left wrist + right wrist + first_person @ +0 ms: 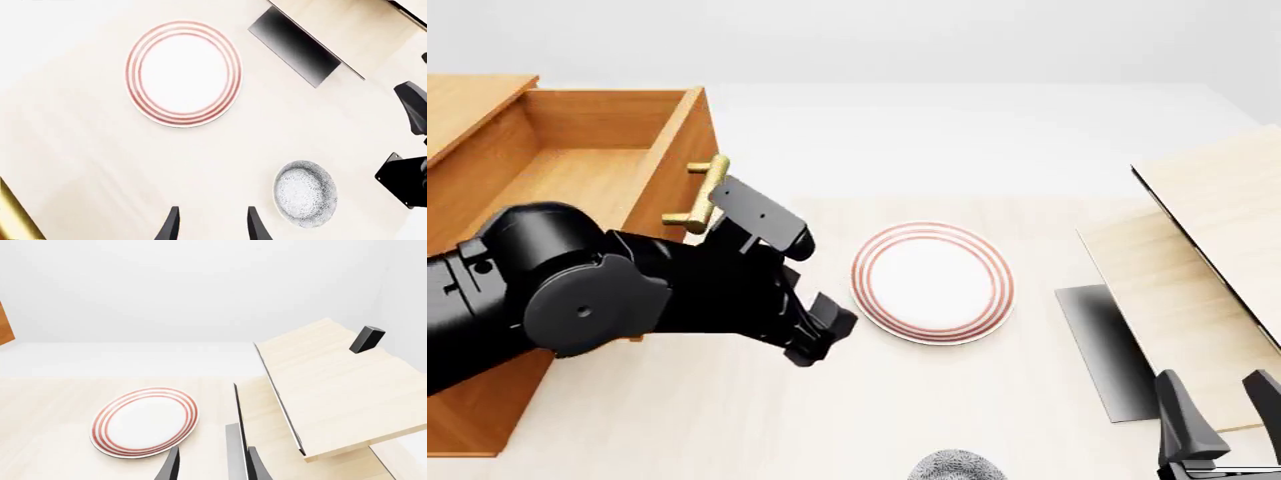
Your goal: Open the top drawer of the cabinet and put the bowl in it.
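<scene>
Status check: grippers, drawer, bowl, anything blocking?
Left gripper open, empty; right gripper open, empty. Top drawer pulled out. Bowl on table, untouched. Plate lies nearby.

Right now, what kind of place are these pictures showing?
Probably a simulated tabletop test scene, not a real room: blank white surroundings, a pale table with an open-drawered wooden cabinet, a red-ringed plate, a speckled bowl, and two black robot arms.

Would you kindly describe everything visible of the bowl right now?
The bowl is small and round, white with a dense grey-blue speckled pattern, and looks ceramic. It sits upright and empty on the pale table, nearer the arms than the red-ringed plate and apart from it. Nothing touches it; the left tool is open beside it. The front view shows only its rim at the bottom edge.
</scene>
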Motion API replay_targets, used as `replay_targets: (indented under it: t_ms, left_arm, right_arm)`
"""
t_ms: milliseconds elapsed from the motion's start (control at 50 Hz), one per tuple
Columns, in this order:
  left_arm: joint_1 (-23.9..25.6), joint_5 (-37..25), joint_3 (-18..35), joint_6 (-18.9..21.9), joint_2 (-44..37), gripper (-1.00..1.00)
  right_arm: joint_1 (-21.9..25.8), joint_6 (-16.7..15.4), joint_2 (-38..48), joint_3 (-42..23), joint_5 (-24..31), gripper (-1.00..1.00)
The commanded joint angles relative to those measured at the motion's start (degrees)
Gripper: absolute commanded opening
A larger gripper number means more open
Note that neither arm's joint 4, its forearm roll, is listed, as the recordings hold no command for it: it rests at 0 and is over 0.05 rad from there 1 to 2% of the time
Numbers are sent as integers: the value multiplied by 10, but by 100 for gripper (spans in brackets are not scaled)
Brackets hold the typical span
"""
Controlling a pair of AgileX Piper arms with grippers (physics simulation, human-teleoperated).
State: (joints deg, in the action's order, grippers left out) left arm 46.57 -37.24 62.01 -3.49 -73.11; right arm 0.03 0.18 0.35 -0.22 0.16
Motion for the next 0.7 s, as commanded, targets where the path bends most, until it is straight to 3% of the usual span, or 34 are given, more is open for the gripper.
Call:
replay_targets:
  t_ms: [20,380,640,700]
  left_arm:
    - [30,27,-4,-3,-33,100]
    - [40,49,-29,-7,-44,100]
    - [88,76,-13,-37,-127,100]
    - [73,75,-27,-29,-107,100]
  right_arm:
    - [0,0,0,0,-1,100]
    - [2,0,1,0,-1,100]
    - [0,0,0,0,-1,100]
    - [0,0,0,0,-1,100]
